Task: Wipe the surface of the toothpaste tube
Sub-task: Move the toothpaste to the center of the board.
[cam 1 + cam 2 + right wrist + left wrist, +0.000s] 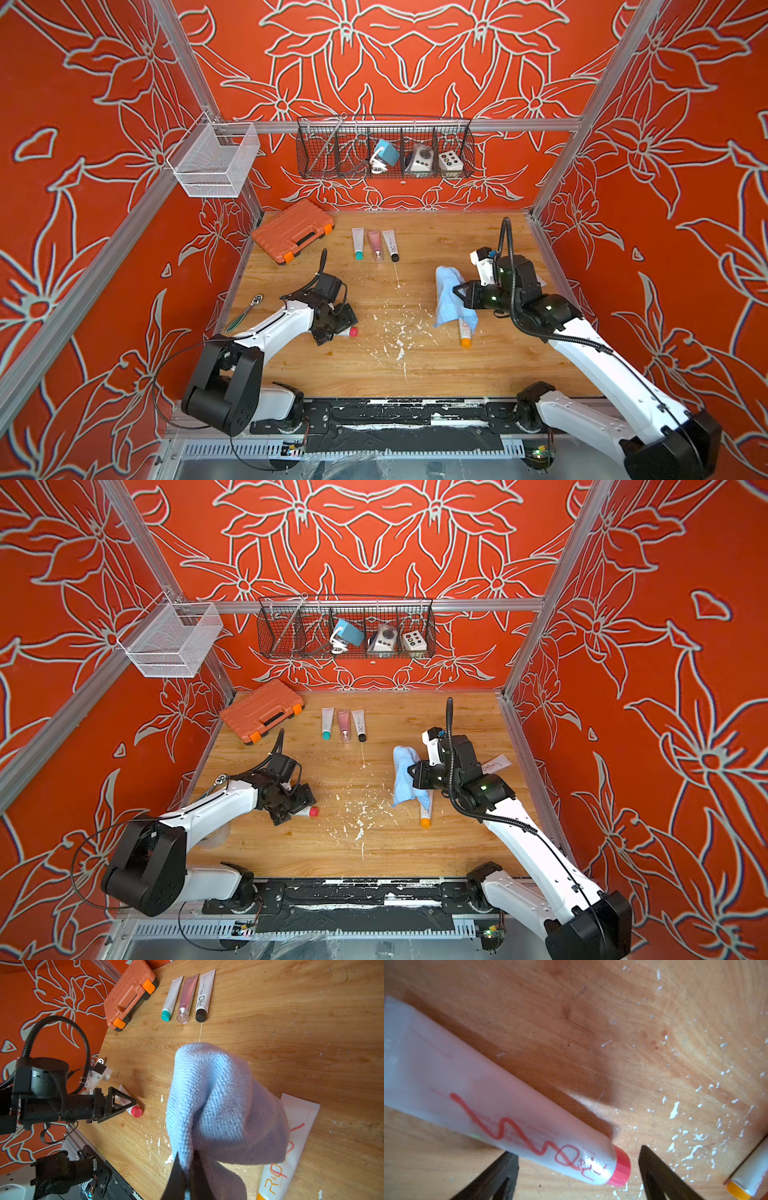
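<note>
Blue microfibre cloth [218, 1105] front and centre, pinched by one fold in the right gripper [186, 1159], jaws clamped tight on it, the rest hanging loose over the orange-capped tube [466, 332]. That tube lies flat toward the right edge of the surface [415, 374], cap pointing at the near edge, red scribble showing on its white body beyond the cloth in the right wrist view. Over by the left edge, the left gripper [575, 1151] stands wide, jaws either side of the red-capped tube [488, 1095] without squeezing it (that one carries a red squiggle too).

Here's the worry: nothing pins the orange-capped tube, so a sweep of the cloth may simply push it along instead of rubbing it clean. The cloth's grip is small as well; a hard drag could tug it free. White flecks [399, 332] litter the middle of the surface just beside the cloth's hem, and a wide stroke might pick them up and smear them on. On the left, a nudge from either open jaw could roll the red-capped tube away
</note>
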Robot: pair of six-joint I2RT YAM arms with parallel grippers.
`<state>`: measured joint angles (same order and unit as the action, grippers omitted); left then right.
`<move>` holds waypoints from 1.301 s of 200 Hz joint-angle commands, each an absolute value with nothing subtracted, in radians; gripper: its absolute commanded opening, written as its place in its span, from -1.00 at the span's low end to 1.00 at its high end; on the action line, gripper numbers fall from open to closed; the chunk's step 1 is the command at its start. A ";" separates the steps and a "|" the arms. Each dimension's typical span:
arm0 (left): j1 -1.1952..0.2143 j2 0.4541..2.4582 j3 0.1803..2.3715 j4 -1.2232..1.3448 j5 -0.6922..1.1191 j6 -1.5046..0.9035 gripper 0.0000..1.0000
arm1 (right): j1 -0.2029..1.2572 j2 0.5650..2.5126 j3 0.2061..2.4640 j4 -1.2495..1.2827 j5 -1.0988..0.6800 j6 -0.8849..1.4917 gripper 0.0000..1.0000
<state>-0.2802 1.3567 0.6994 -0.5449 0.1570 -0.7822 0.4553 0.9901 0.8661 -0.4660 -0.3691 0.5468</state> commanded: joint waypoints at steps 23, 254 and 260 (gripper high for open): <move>-0.279 1.384 0.730 -0.545 0.137 -0.776 0.74 | 0.446 0.992 0.850 -0.447 -0.388 0.540 -1.00; -0.631 1.495 0.840 -0.585 0.037 -0.821 -0.33 | 0.424 0.961 0.816 -0.454 -0.386 0.528 -1.00; -0.648 1.498 0.844 -0.581 0.038 -0.830 -0.35 | 0.422 0.960 0.814 -0.454 -0.387 0.528 -1.00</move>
<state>-0.5861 1.4811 0.8173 -0.5728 0.0288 -0.7849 0.4343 0.9802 0.8303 -0.4576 -0.3828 0.5381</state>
